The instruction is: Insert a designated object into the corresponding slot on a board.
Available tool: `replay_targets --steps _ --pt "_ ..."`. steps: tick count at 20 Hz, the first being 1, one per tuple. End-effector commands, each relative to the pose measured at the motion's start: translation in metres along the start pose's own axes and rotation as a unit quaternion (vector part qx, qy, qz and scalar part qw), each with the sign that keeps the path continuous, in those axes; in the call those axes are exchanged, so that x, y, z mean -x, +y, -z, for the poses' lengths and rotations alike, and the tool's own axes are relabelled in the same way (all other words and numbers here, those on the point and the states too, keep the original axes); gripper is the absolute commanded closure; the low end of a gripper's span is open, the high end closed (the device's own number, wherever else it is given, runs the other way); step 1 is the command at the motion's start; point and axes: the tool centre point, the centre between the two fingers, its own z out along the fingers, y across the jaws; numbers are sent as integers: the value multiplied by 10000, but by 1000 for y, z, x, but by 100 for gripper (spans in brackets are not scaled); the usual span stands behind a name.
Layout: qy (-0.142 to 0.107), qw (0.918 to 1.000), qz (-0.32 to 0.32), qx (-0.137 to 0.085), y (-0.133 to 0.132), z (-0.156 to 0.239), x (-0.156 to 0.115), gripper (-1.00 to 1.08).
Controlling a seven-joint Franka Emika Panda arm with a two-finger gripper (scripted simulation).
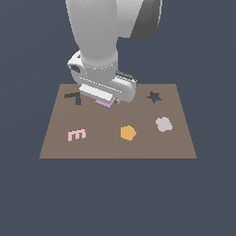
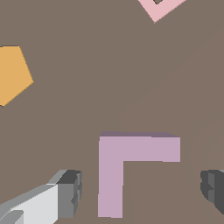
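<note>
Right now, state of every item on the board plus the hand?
hand: open, fingers either side of the lilac L block, not touching it
lilac L block: flat on board, not gripped, not in slot
L slot: empty
star cutout: empty
pink E piece: flat on board
orange pentagon: flat on board
grey piece: flat on board

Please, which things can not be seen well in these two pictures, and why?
- Lilac L-shaped block: exterior view, mostly hidden under the gripper.
- Pink E piece and orange pentagon: wrist view, cut by the frame edges.
- Slot: absent from the wrist view.
</note>
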Motion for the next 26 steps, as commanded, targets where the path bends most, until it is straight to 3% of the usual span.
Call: replay_targets --steps 1,15,16,26 --pt "3 10000 -74 -6 1 -4 2 -92" --pt "1 10000 -82 -11 0 -26 2 -92" --pt "1 10000 -82 -11 0 -26 2 108" --pt "8 10000 -76 -17 -1 -25 2 108"
